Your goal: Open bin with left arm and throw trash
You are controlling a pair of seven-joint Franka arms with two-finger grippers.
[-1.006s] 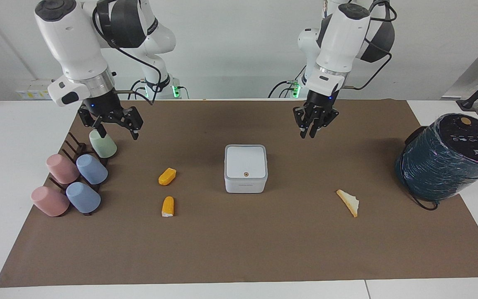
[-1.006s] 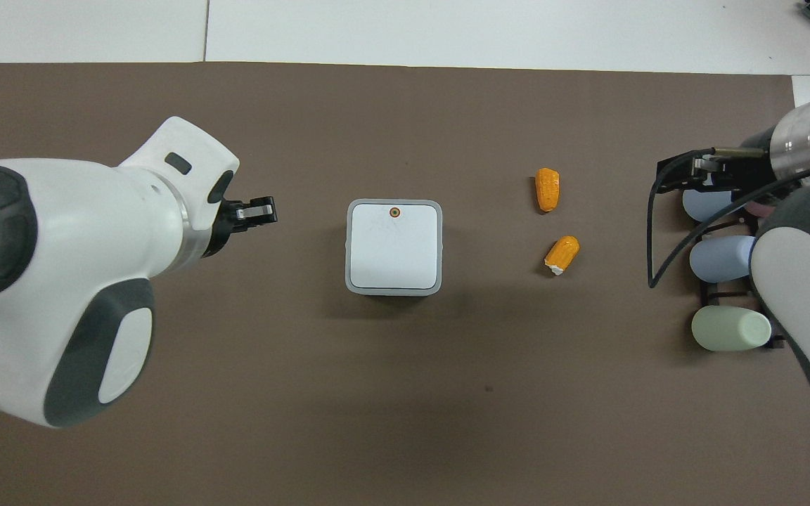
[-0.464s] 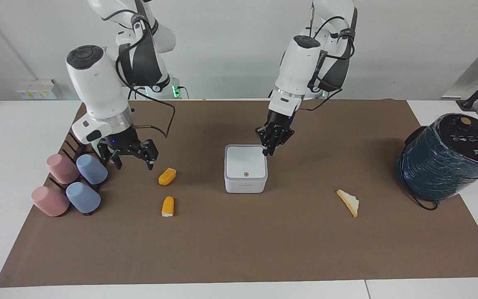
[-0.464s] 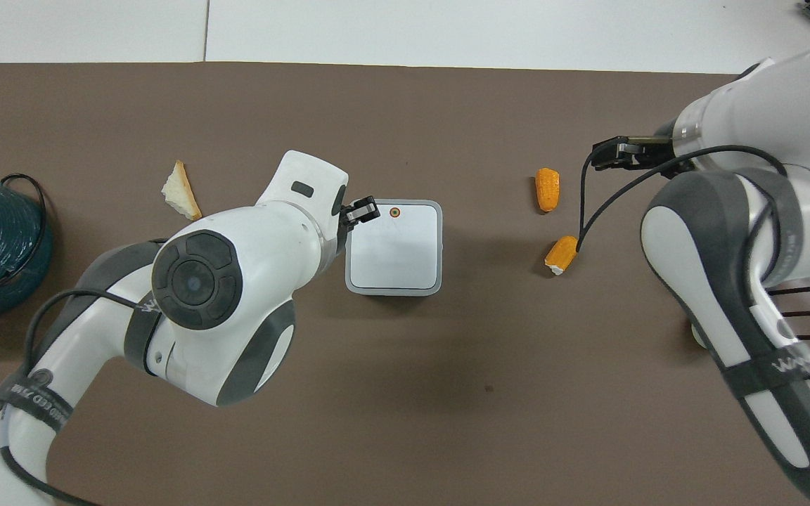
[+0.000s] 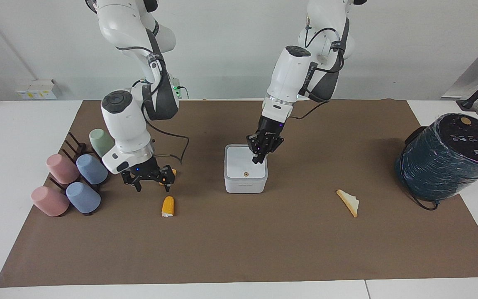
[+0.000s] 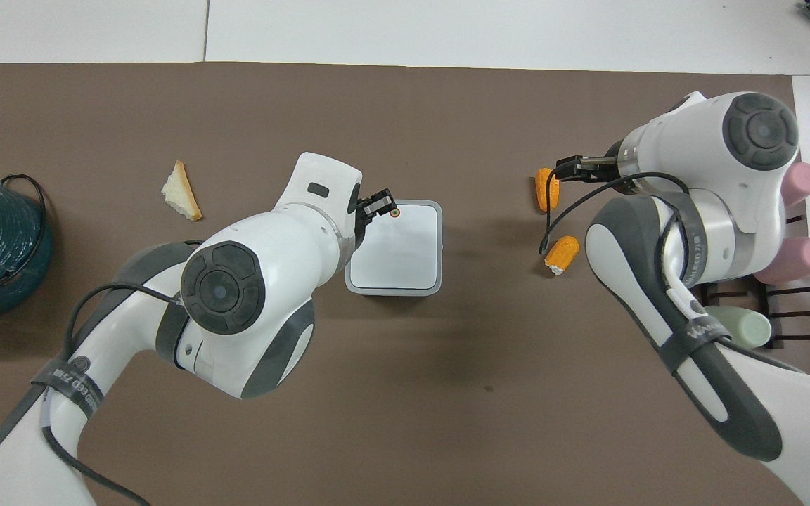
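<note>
a: what sits closest to the robots?

b: the pale green cup [image 5: 100,141] on the dark rack [image 5: 75,146], at the right arm's end of the tabletop [image 5: 239,249]. the pink and blue cups [image 5: 77,178] lie on that rack too, farther out.

a: and the hands?

b: the left hand [image 5: 259,158] is low over the bin [image 5: 245,168], above the lid near the orange button [image 6: 394,211]. its fingers are slightly open, holding nothing. half a second ago it hung by the bin's corner farther from the robots. the lid is down.

a: the other one?

b: the right hand [image 5: 152,185] is low over one orange chunk [image 6: 544,188]. its fingers are spread wide, still above the chunk, not squeezing it. a second ago it was up over the green cup.

a: what lies farther out?

b: the second orange chunk [image 5: 167,206] sits just short of that hand. the bread wedge [image 5: 348,202] lies well apart from the bin, toward the left arm's end, with bare brown mat [image 5: 239,253] all around it. the big teal wrapped cylinder [image 5: 446,155] stands at the mat's edge on that end.

a: is there room to move?

b: yes, the mat is bare from the scraps out to its edge farthest from the robots. a white wall [image 5: 230,45] rises at the robots' end.
</note>
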